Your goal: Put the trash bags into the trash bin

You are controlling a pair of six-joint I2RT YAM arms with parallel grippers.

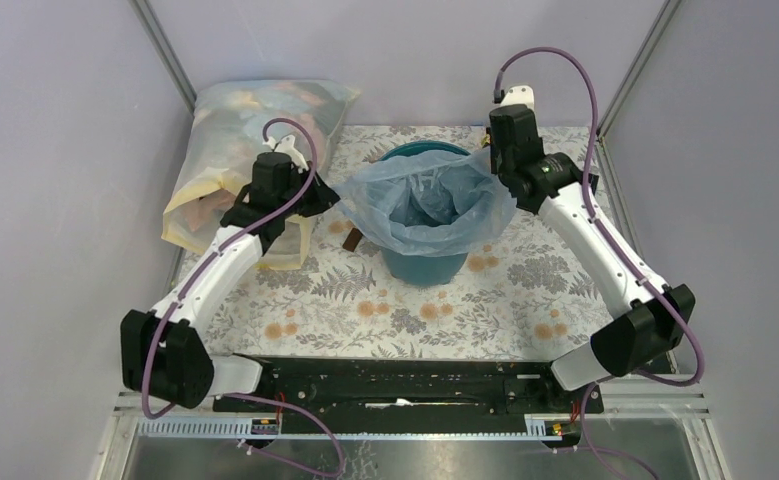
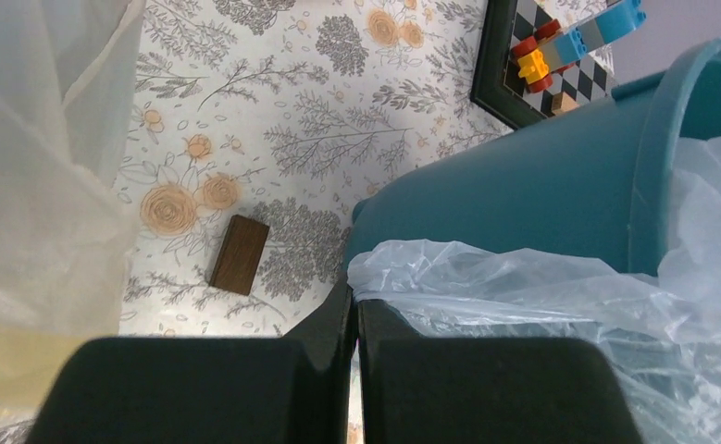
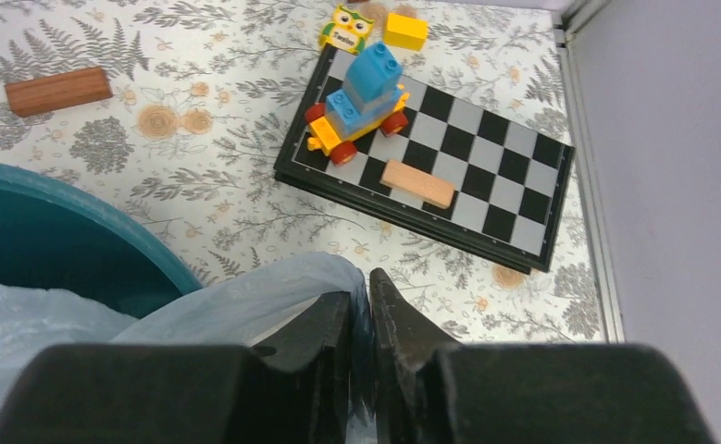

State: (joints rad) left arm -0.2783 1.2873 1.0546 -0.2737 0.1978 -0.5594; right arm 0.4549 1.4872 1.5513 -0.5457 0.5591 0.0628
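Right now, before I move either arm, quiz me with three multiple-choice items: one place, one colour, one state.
1. Where is the trash bag? A folded on the floor; B hanging on the wall; C spread across the mouth of the trash bin.
2. What colour is the trash bin? A teal; B red; C white.
3. The jaws of the left gripper are: A wide open; B shut on the bag's edge; C holding a cup.
Answers: C, its rim overhangs the bin; A, the teal wall shows below; B, the jaws meet at the plastic.
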